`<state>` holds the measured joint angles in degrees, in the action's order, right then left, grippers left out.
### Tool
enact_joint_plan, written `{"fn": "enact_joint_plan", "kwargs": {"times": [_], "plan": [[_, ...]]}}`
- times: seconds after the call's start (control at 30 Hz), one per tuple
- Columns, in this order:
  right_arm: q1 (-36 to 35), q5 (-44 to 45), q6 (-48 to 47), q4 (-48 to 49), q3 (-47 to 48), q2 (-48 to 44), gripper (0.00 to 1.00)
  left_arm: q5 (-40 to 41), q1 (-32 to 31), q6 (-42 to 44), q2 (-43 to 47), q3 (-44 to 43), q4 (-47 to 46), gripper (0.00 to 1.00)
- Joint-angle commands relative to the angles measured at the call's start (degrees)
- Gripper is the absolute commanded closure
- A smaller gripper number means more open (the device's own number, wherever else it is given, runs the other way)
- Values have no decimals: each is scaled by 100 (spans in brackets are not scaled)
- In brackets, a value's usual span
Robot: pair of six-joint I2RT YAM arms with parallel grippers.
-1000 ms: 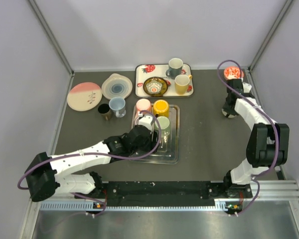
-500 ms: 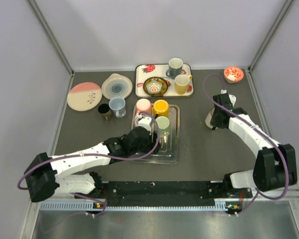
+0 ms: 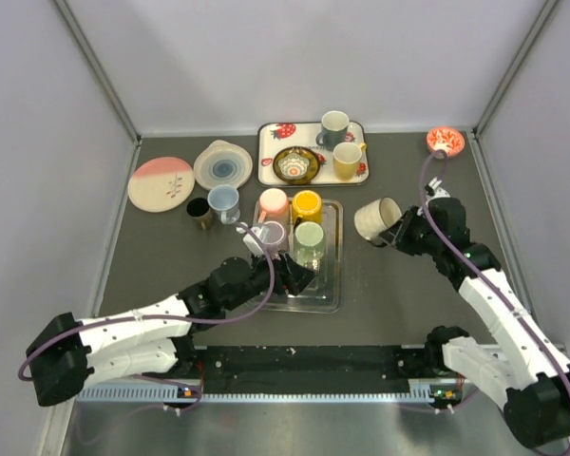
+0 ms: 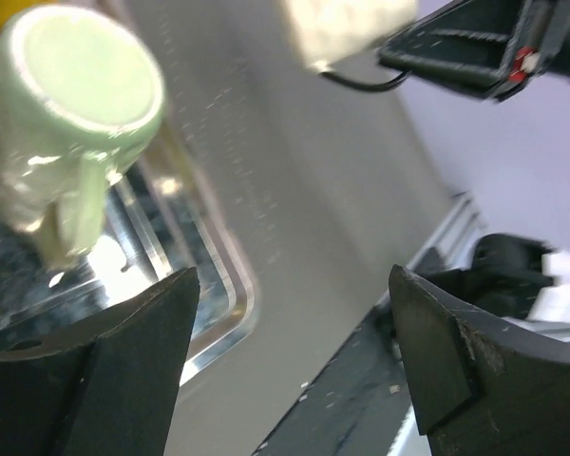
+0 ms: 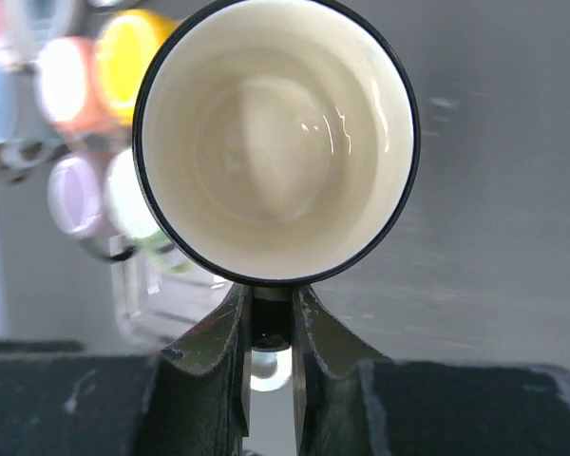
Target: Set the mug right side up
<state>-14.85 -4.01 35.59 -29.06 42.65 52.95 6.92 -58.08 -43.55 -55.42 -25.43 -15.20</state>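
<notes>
Since one second ago: right gripper (image 3: 395,231) comes from far right toward metal tray (image 3: 325,296), carrying cream mug (image 3: 375,218). Left gripper (image 3: 293,275) backs off green mug (image 3: 310,235), jaws now wide apart, empty. Cream mug in air just right of tray, tipped sideways, mouth facing wrist camera, right fingers (image 5: 212,351) clamped under its rim. Four mugs in tray.

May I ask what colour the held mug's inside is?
Cream; the mug shows best in right wrist view.

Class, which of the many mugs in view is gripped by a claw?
The cream ceramic mug with the dark rim, held tilted by the right claw; no claw grips the other mugs.
</notes>
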Motion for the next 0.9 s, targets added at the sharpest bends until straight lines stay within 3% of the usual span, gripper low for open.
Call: {"fn": "enact_joint_plan", "kwargs": {"times": [0.0, 0.27, 0.43, 0.53, 0.87], "plan": [[-149, -1725, 570, 1552, 242, -513, 100, -524, 78, -329, 189, 153, -2030, 12], [-167, -2955, 1625, 3123, -63, -1172, 100, -1640, 517, -505, -117, -366, -2443, 8], [-176, -3334, 2583, 4468, -512, -1375, 100, -2193, 667, -909, -469, -392, -3487, 12], [-211, -3369, 2865, 4846, -705, -1445, 100, -2405, 667, -1041, -724, -436, -4128, 14], [-843, -3062, 3033, 5253, -987, -1577, 100, -2590, 667, -1323, -1480, -998, -4518, 14]]}}
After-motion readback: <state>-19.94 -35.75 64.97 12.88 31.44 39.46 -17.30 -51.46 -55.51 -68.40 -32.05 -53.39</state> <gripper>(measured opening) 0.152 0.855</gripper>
